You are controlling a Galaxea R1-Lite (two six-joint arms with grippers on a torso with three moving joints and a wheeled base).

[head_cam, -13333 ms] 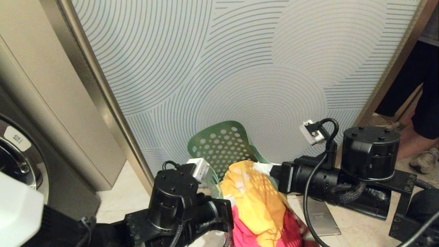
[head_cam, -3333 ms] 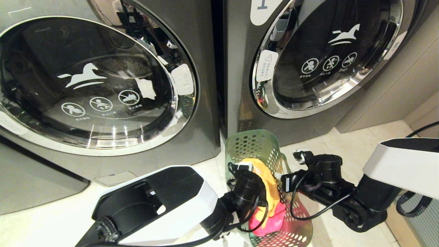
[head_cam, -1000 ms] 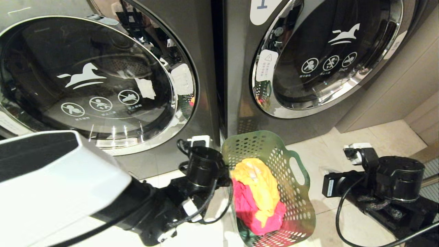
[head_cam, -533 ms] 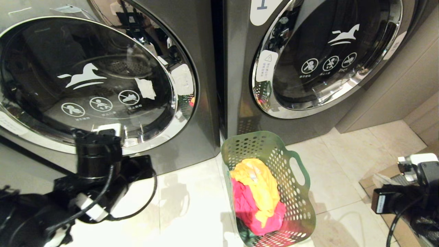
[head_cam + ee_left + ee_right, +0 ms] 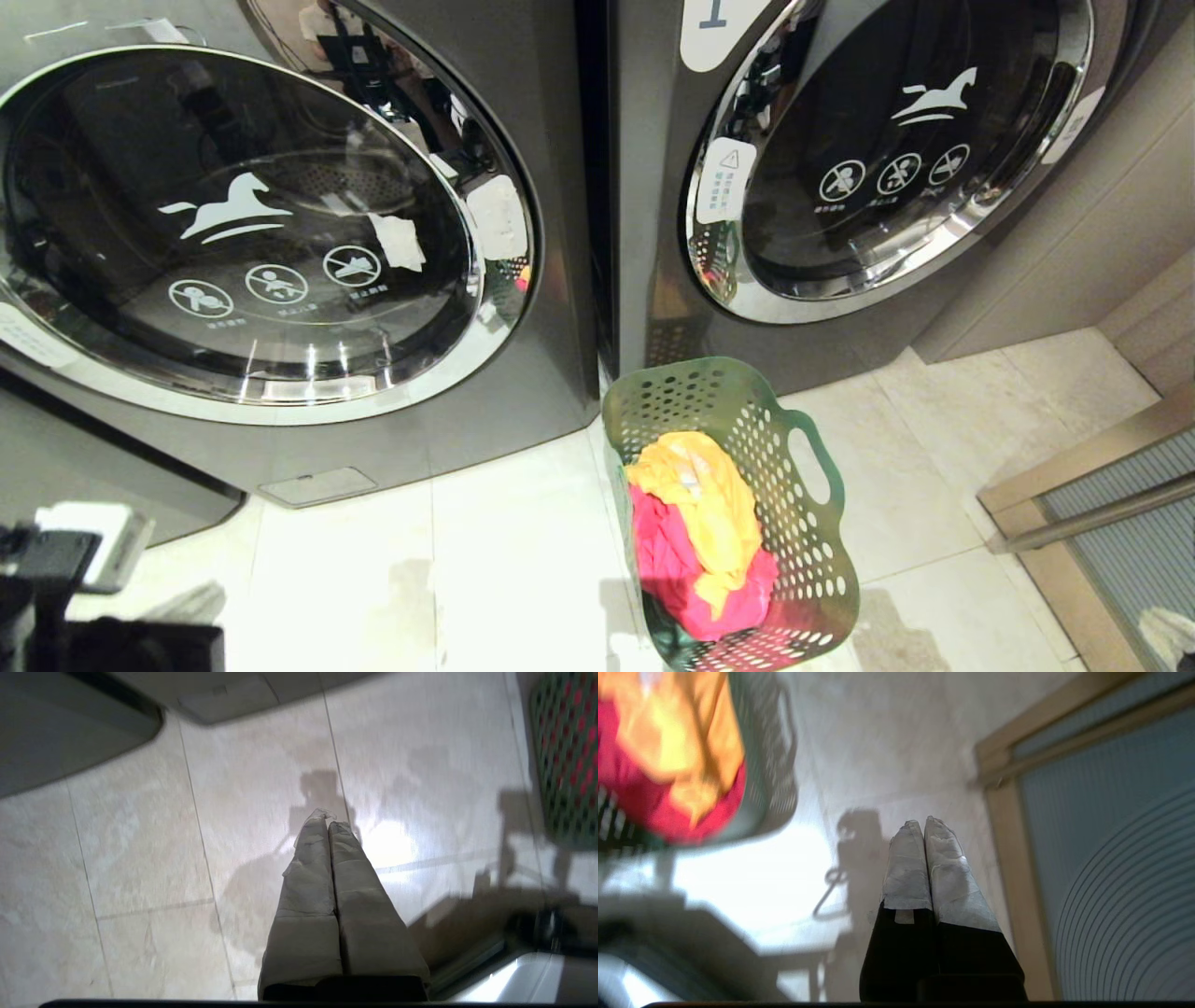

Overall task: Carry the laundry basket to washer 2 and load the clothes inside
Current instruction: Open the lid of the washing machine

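On the pale tiled floor between two dark grey front-loading washers, the green perforated plastic laundry basket holds yellow and pink-red clothes (both end effectors pressed together, empty: left end effector, right end effector).

Green perforated laundry basket upright on the floor before the gap between two closed grey washers, holding a yellow garment draped over a pink-red garment.
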